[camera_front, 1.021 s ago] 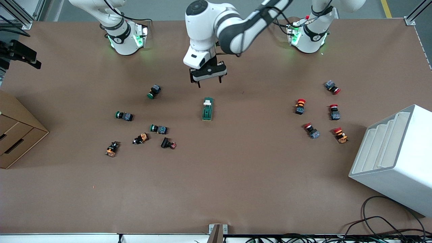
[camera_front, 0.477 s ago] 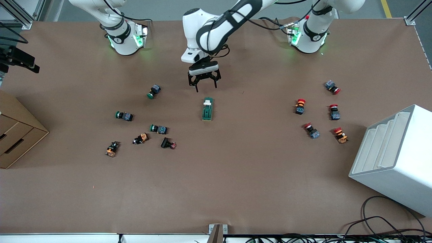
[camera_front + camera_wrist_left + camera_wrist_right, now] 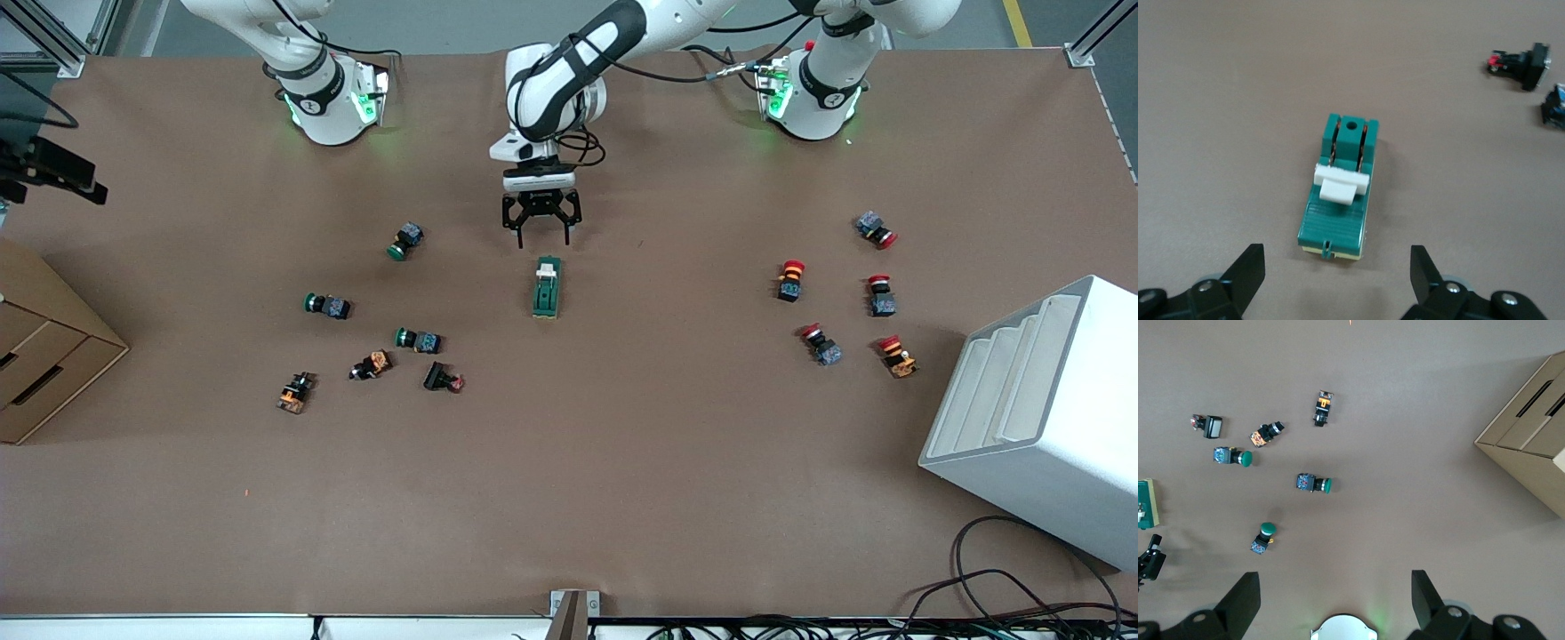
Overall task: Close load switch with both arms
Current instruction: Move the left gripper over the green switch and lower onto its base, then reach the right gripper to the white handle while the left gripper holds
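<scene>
The left end effector point(image 3: 542, 233) hangs low over the brown bench point(image 3: 622, 462), fingers spread wide and pointing down, just short of the load switch point(image 3: 547, 287) — which lies flat mid-bench, slightly nearer the front camera than the end effector. In the left wrist view the switch point(image 3: 1340, 187) sits between the two parted fingertips point(image 3: 1248, 267) but clear of both, its white lever point(image 3: 1340, 185) lying across the green body. The right arm point(image 3: 302, 62) waits near its base; its end effector point(image 3: 1331, 600), seen in the right wrist view and at the left edge of the front view, is held high with fingers spread, gripping nothing. Green-capped push buttons point(image 3: 407, 241) and a few orange and black parts point(image 3: 372, 364) lie scattered toward the right arm's end of the bench, beside a cardboard box point(image 3: 44, 347). Red-capped push buttons point(image 3: 789, 279) cluster toward the left arm's end — near a white tiered rack point(image 3: 1040, 418).
</scene>
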Tool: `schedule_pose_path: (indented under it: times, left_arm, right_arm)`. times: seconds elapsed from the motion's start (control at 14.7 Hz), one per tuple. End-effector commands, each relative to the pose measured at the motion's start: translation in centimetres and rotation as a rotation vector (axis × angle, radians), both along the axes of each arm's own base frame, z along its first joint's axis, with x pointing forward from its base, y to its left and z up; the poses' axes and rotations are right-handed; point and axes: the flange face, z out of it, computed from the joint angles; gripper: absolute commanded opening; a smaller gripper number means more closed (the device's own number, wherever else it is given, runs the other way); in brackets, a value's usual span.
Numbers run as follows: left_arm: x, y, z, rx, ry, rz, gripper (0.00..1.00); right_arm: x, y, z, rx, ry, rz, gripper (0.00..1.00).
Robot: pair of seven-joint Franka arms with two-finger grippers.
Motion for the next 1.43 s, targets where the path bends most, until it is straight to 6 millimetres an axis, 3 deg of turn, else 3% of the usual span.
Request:
schedule_pose_path:
  times: [0.0, 0.2, 0.41, 0.68, 0.82, 1.16, 1.36]
  left_arm:
    - [-0.9, 1.8, -2.1, 0.007, -0.120, -0.059, 0.96]
    - [-0.7, 1.9, -3.7, 0.027, -0.214, -0.081, 0.96]
    - [0.0, 0.9, -3.3, 0.009, -0.229, -0.064, 0.99]
    - [1.0, -0.2, -3.6, -0.019, -0.267, -0.015, 0.98]
    - [-0.2, -0.2, -5.0, 0.005, -0.278, -0.019, 0.98]
    - [-0.7, -0.5, -6.1, -0.008, -0.302, 0.011, 0.99]
    - [-0.8, -0.3, -6.5, -0.012, -0.302, 0.019, 1.00]
  right_arm:
    - [1.9, -0.8, -3.6, -0.013, 0.061, 0.009, 1.00]
    - [2.7, 0.7, -6.3, -0.015, 0.099, -0.047, 1.00]
    - [4.0, 5.0, -10.1, 0.024, 0.111, -0.199, 1.00]
    - [3.4, 13.8, -15.1, 0.008, 0.119, -0.342, 1.00]
    - [2.4, 18.4, -17.7, 0.011, 0.116, -0.429, 1.00]
    - [-1.8, 29.9, -24.6, 0.065, 0.090, -0.543, 1.00]
    - [-3.9, 34.5, -28.3, 0.062, 0.049, -0.586, 1.00]
